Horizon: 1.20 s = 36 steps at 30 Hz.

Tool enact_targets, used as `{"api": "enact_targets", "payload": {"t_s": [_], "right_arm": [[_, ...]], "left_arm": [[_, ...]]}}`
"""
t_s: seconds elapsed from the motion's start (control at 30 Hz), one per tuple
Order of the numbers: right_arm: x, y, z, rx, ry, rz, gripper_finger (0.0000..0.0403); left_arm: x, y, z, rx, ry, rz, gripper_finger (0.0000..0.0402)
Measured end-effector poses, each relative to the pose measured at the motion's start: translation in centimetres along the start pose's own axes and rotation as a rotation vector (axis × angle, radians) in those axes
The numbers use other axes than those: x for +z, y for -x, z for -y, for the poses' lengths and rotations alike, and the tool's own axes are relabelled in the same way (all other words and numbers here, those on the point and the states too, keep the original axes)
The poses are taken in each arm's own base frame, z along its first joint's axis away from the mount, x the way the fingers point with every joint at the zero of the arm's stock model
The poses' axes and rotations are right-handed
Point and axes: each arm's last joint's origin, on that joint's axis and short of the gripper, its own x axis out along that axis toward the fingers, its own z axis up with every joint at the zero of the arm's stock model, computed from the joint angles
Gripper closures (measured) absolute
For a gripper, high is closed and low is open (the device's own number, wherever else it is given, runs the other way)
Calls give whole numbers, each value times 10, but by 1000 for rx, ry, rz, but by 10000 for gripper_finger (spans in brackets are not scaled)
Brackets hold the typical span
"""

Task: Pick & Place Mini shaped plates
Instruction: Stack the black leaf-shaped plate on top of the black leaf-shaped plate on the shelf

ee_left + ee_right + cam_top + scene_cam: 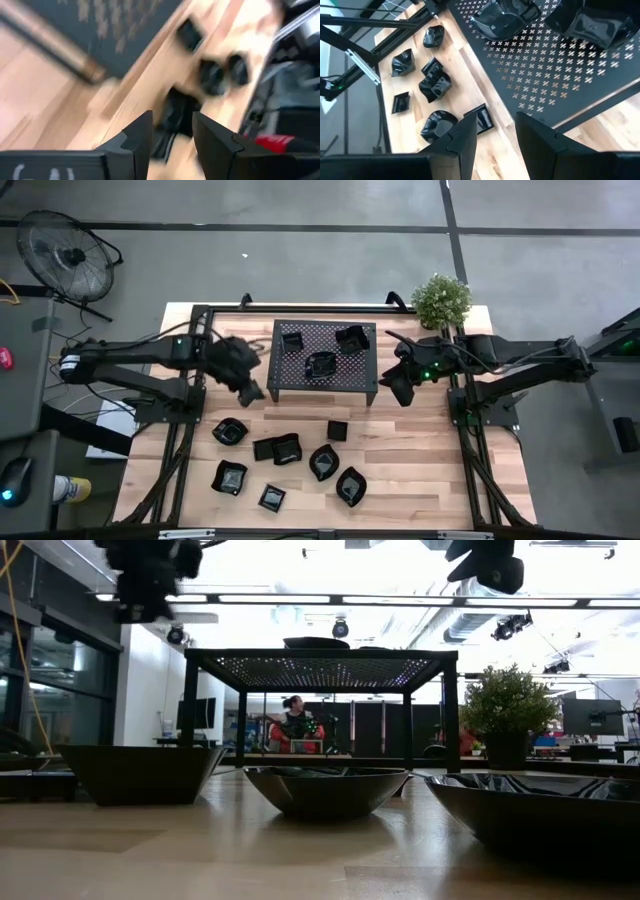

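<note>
Overhead, both parted pincers (left (pixel 252 392), right (pixel 398 390)) flank the rack (pixel 323 356) on a wooden table (pixel 420 470).

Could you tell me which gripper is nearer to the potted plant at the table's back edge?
The right gripper is nearer, just in front of the potted plant; the left gripper is beyond the mesh rack.

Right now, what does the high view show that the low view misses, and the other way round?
Only the high view shows three plates on top of the rack, the rest of the plates spread over the table, and both arms whole, the left end effector and right end effector open and empty beside the rack. Only the low view shows the room behind, with a person under the rack. Both share the rack, the potted plant and plates on the table.
</note>
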Motion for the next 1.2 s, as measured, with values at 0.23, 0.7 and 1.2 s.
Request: {"api": "enact_targets", "payload": {"t_s": [0.23,0.7,1.2], "right_arm": [[-5,1,-6,-10,-52,12,273],[-43,-24,-13,23,-144,-25,273],[-85,-36,-32,116,-161,-193,273]], "left_arm": [[-32,3,-6,224,-15,-172,266],[-49,9,-17,277,-79,-117,266],[-57,-12,-25,157,19,-102,266]]}}
